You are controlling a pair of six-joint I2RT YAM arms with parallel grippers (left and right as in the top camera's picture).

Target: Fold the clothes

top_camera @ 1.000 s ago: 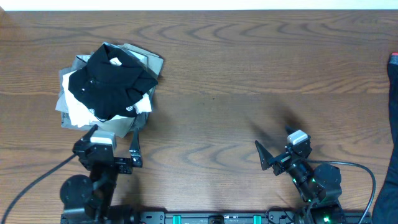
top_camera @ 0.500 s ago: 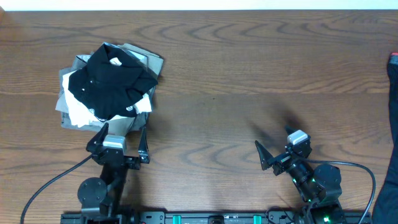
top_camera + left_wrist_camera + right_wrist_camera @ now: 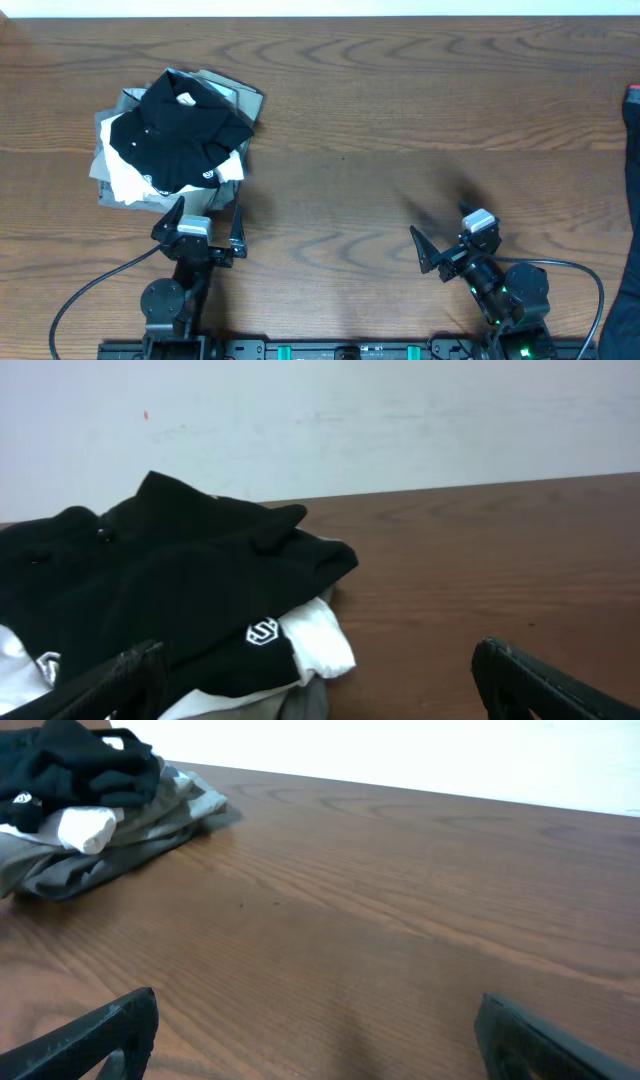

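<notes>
The clothes (image 3: pixel 175 135) lie in a pile at the far left of the table: a crumpled black T-shirt (image 3: pixel 180 125) on top of white and grey garments. The left wrist view shows that black shirt (image 3: pixel 170 590) close up, with a small white logo and a white fold under it. My left gripper (image 3: pixel 206 218) stands open just in front of the pile's near edge, nothing between its fingers. My right gripper (image 3: pixel 440 237) is open too, low at the near right, far from the pile. In the right wrist view the pile (image 3: pixel 90 810) sits at the far left.
A dark garment (image 3: pixel 630 200) hangs at the right edge of the table, with a red bit above it. Bare wood table (image 3: pixel 400 130) stretches between the pile and the right arm. Cables run along the near edge by both arm bases.
My left gripper has shifted right and toward the pile's near edge, staying open. The right arm and the clothes have not moved.
</notes>
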